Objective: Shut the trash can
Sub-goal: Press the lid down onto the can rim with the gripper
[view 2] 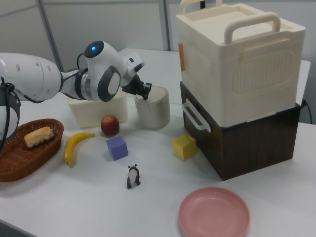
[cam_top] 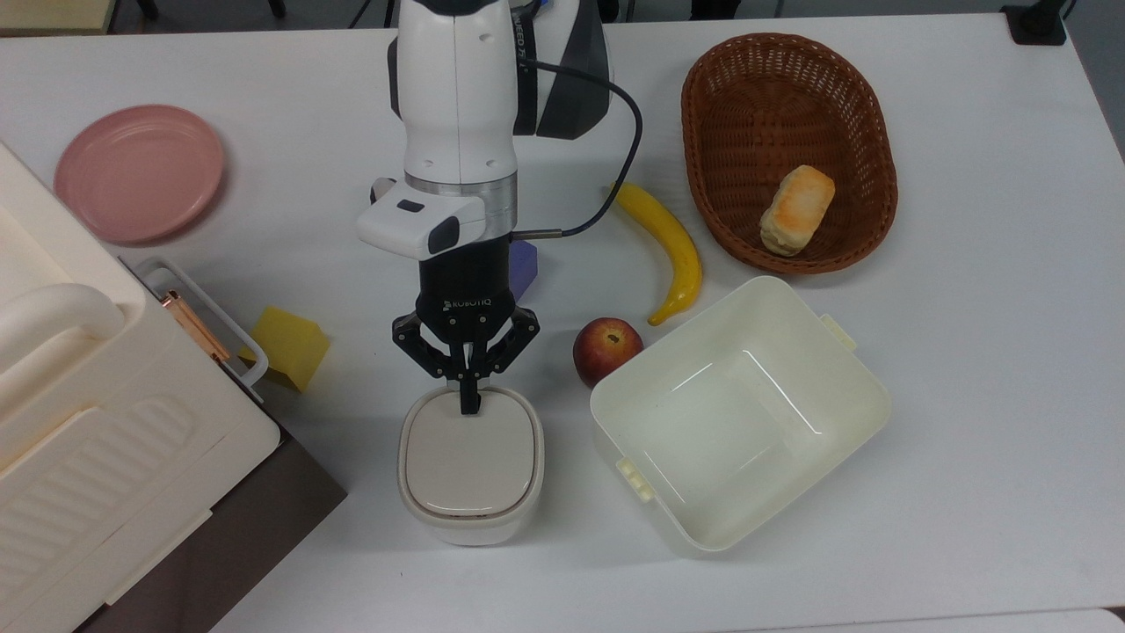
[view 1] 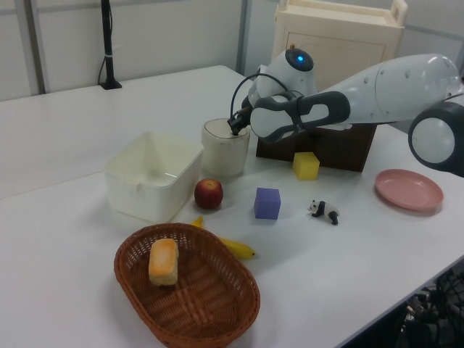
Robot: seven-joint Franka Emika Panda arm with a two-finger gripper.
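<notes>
1 risk stands out: the gripper (cam_top: pixel 470 406), its fingers pinched together on nothing, rests on the rear edge of the trash can (cam_top: pixel 471 464) lid, which already looks flat. The trash can stands on the surface (cam_top: pixel 967 352) between the apple (cam_top: pixel 606 349) and the big cream appliance (cam_top: pixel 105 457). Pressing harder off-centre could tip it or skid it toward the apple.

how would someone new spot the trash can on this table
Find the big open cream tub near the table's middle in the top view; the trash can stands to the top view's left of it, past the apple. It is smaller and has a flat beige lid.
</notes>
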